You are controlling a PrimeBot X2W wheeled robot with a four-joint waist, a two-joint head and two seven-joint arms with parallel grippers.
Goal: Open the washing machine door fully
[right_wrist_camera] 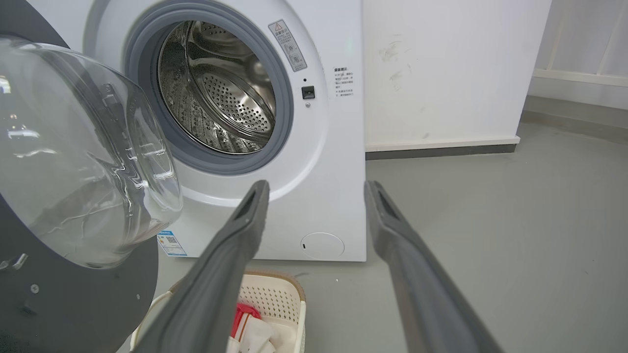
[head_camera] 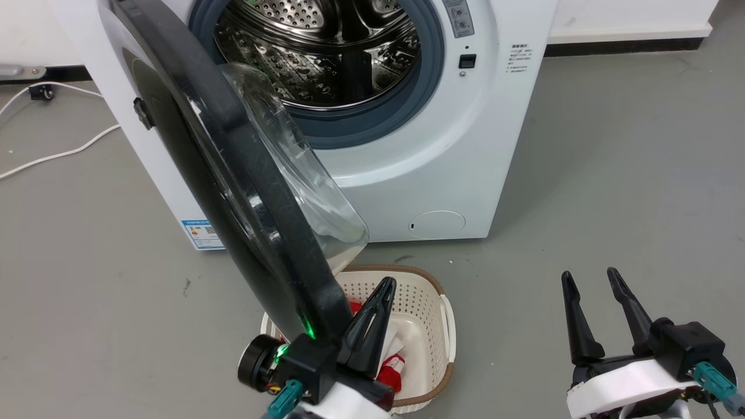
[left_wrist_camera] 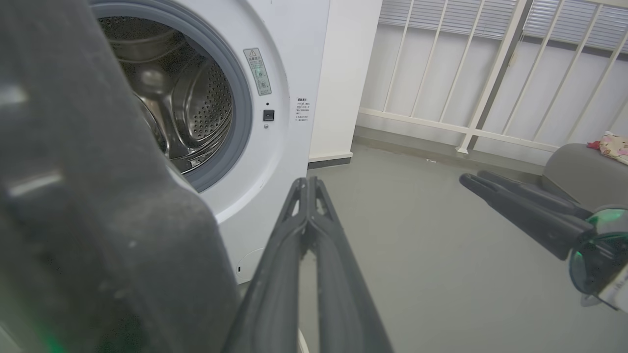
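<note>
The white washing machine (head_camera: 407, 174) (left_wrist_camera: 294, 63) (right_wrist_camera: 338, 171) stands with its steel drum (head_camera: 326, 52) exposed. The washing machine door (head_camera: 244, 192) (left_wrist_camera: 98, 220) (right_wrist_camera: 73, 294) is swung out to the left, its black rim edge-on to me and its clear glass bowl (right_wrist_camera: 83, 157) facing right. My left gripper (head_camera: 385, 283) (left_wrist_camera: 306, 180) is shut on nothing, right beside the inner side of the door's lower rim; I cannot tell whether it touches. My right gripper (head_camera: 591, 276) (left_wrist_camera: 472, 176) (right_wrist_camera: 316, 185) hangs open over the floor, well right of the door.
A cream perforated laundry basket (head_camera: 419, 297) (right_wrist_camera: 274, 294) with red and white cloth sits on the floor under the door's free edge. A white cable (head_camera: 58, 154) runs along the floor at left. A white railing (left_wrist_camera: 471, 98) stands at the far right.
</note>
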